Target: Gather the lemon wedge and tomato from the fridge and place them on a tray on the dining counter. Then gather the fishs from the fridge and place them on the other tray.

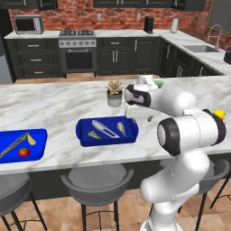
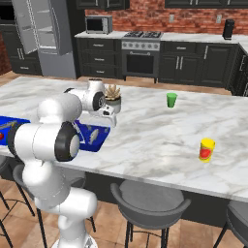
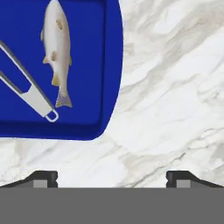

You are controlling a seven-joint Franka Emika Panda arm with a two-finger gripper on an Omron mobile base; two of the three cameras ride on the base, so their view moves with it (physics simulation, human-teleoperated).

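A home kitchen: behind the marble dining counter (image 1: 58, 108) with its grey stools (image 1: 97, 180) stand dark cabinets (image 1: 131, 55), a steel oven range (image 1: 78, 50), microwave (image 1: 28, 24), sink (image 1: 200, 48) and red brick wall (image 1: 90, 14).

Blue trays (image 1: 84, 128), silver-grey fish (image 3: 57, 48), red tomato (image 1: 23, 152), white-grey veined marble counter (image 1: 58, 106)

Potted succulent (image 1: 114, 92) upright mid-counter, just behind the nearer blue tray. Silver tongs (image 1: 104, 129) lying inside that tray, another long silver utensil (image 1: 12, 144) slanted in the far-left one. Green cup (image 2: 171, 100) standing farther back, well apart from the yellow-and-red container (image 2: 207, 149) near the front edge. Grey round stools (image 1: 97, 180) tucked below. Along the brick wall: microwave (image 1: 28, 24), stove with oven (image 1: 78, 49), dark cabinets (image 1: 131, 55), sink with faucet (image 1: 201, 47).
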